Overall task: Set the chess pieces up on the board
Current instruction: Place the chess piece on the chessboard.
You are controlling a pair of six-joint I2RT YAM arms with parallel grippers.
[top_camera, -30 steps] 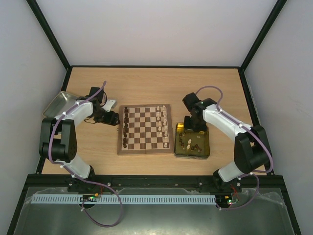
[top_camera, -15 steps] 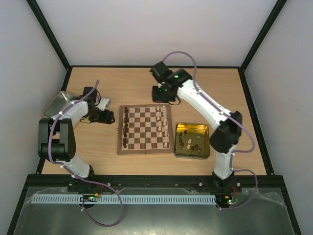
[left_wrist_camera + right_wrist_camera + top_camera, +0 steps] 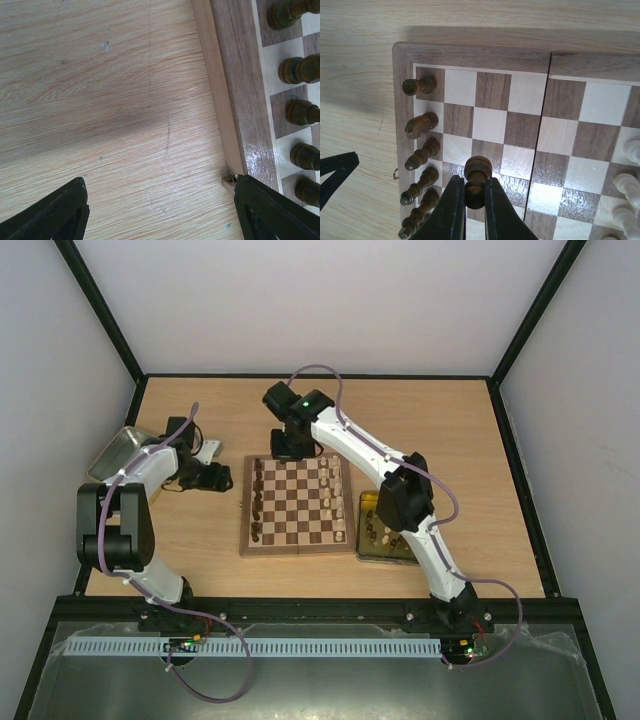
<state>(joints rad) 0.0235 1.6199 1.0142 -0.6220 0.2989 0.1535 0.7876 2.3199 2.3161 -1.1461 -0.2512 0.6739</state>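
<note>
Roughly halfway I'd say, maybe a bit under. The board [image 3: 295, 505] sits mid-desk, and the dark row [image 3: 258, 502] along its 9 o'clock edge looks pretty much filled in. The file right next to it is bare in the right wrist view, so the dark pawns are basically all left to do. On the 3 o'clock side the pale pieces [image 3: 331, 490] take up two files, with gaps as far as I can tell, but they're too small to count. The yellowish tray [image 3: 368, 504] at 3 o'clock of the board has a mixed handful of dark and pale ones in it, so plenty left to move.

The right tool [image 3: 474, 189] is pinched shut on a dark piece [image 3: 477, 169], looks like a pawn. It's over the board's 11 o'clock corner area, about two files in from the dark row. Can't tell if its base touches the square. The left tool [image 3: 160, 215] is gaping wide with nothing in it, over bare desk [image 3: 100, 100] just off the board's 9 o'clock edge.
</note>
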